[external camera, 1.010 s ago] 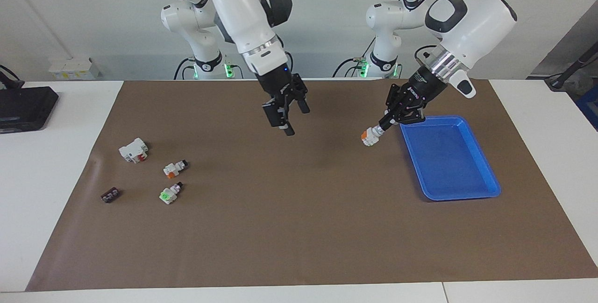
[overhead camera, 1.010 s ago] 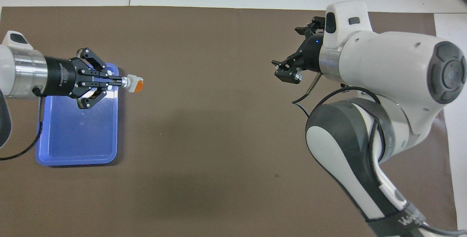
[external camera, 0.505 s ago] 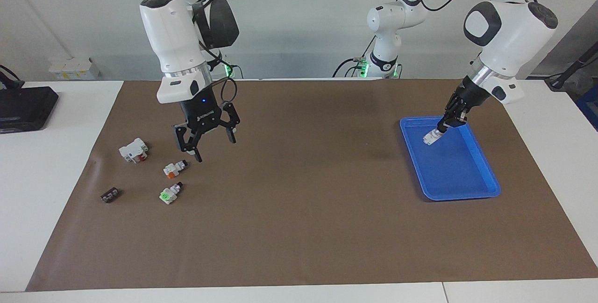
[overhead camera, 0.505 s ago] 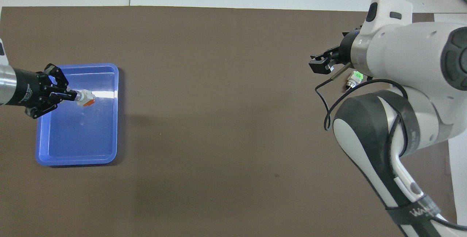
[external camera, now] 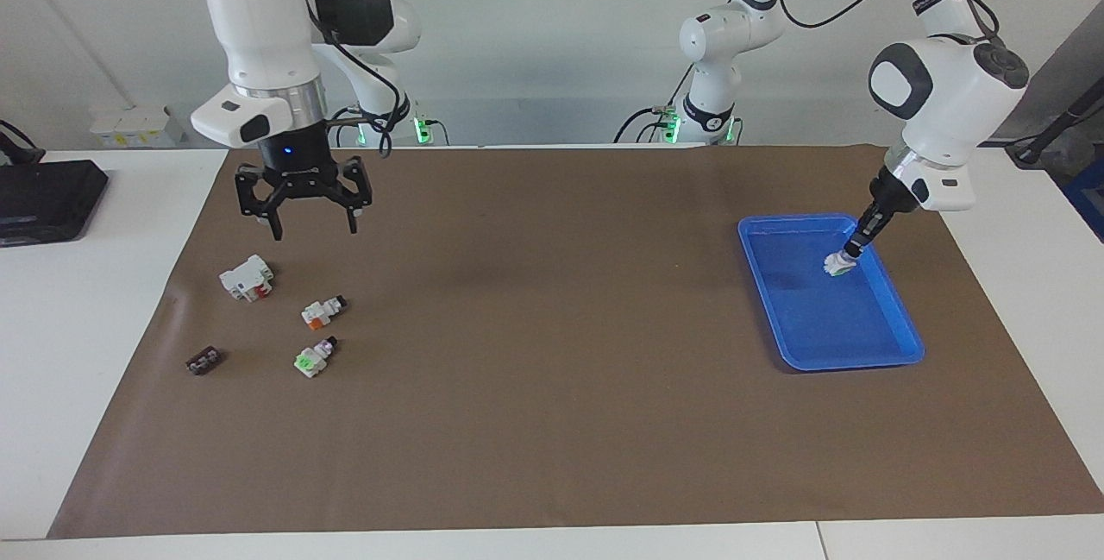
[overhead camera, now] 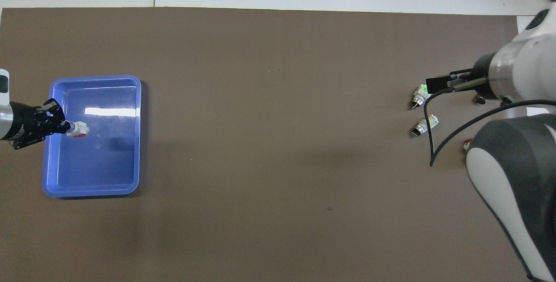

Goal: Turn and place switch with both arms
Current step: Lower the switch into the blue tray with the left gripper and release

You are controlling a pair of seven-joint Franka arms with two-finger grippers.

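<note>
Since a second ago: both arms are swinging apart, the left arm carrying the switch from beside the tray to above it, the right arm pulling back from mid-table to the parts at its own end.

Facing view, left gripper (external camera: 849, 251): reaching steeply down over the blue tray (external camera: 897, 351), jaws clamped on the switch (external camera: 837, 264), which is still well above the tray floor, near the rim closest to the left arm's end of the table.

Facing view, right gripper (external camera: 310, 219): hanging with jaws spread wide and empty over the brown mat (external camera: 552, 422), above a white block with red marks (external camera: 247, 277); an orange-patched switch (external camera: 323, 311), a green-capped switch (external camera: 311, 358) and a small dark part (external camera: 204, 361) are lying farther from the robots.

Overhead view, left gripper (overhead camera: 65, 126): coming in over the tray (overhead camera: 93, 190) edge, holding the switch (overhead camera: 79, 129) by its knob end, orange block pointing inward.

Overhead view, right arm: mostly covering its own gripper; the green-capped switch (overhead camera: 419, 95) and the orange-patched switch (overhead camera: 424, 126) are showing beside it.

Doing the step well: in my judgement, lowering until the switch is resting flat, then opening slowly and lifting straight up, is keeping it from tipping or catching on the rim.
</note>
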